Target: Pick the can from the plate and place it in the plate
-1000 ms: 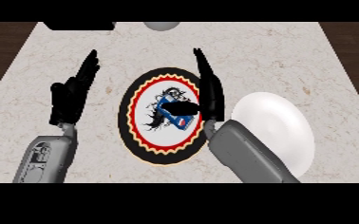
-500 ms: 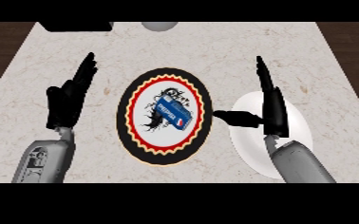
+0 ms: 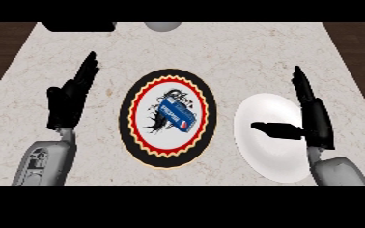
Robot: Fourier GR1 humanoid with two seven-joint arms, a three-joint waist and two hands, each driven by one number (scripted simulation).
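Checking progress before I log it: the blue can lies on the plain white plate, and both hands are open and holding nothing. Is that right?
Not quite. The head view shows the can lying on the patterned plate, not the white plate, which holds no can. The rest stands: the left hand and right hand are open and hold nothing.

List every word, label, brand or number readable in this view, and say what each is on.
Blue can lying on the patterned plate: a white band of lettering runs along its side, too blurred to read.
Patterned plate: a black figure and a red and yellow scalloped border, no text.
White plate: no markings.
Nothing else carries text.
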